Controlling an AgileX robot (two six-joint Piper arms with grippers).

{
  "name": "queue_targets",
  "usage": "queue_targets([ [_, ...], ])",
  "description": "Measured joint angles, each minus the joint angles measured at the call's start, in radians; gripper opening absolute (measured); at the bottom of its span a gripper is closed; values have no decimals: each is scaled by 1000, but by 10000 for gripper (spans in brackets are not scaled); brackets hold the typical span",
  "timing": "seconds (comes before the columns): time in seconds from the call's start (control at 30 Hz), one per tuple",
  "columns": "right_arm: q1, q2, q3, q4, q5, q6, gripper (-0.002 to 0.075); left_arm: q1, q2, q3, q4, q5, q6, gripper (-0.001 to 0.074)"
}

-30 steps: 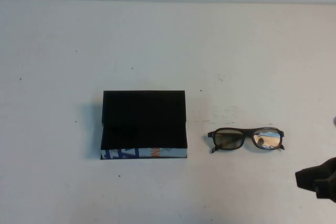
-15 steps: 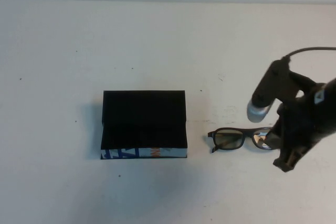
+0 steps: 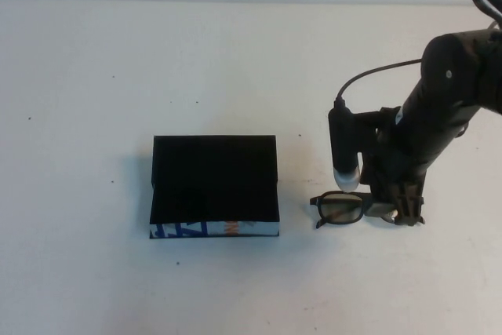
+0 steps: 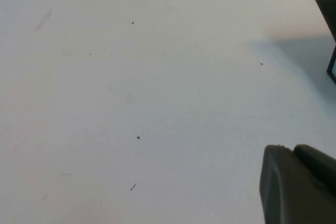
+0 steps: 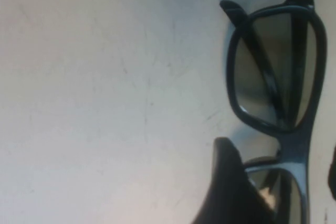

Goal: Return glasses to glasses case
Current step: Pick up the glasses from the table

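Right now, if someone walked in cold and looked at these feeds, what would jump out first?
The right gripper down at the table over the right lens of the glasses, right of centre. Next, the open black case at mid-table, left of the glasses and apart from them, its printed edge facing the robot. The left gripper shows only in its own wrist view, over bare table beside the case.
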Motion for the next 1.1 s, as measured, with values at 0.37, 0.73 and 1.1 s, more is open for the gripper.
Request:
queue_targets([
  [0.37, -17, 120, -93, -11, 18, -21, 353, 0, 0, 0, 0, 0, 0, -4],
  [0.73, -37, 130, -97, -27, 13, -60, 353, 0, 0, 0, 0, 0, 0, -4],
  [1.1, -37, 168, -97, -25, 13, -72, 353, 0, 0, 0, 0, 0, 0, -4],
])
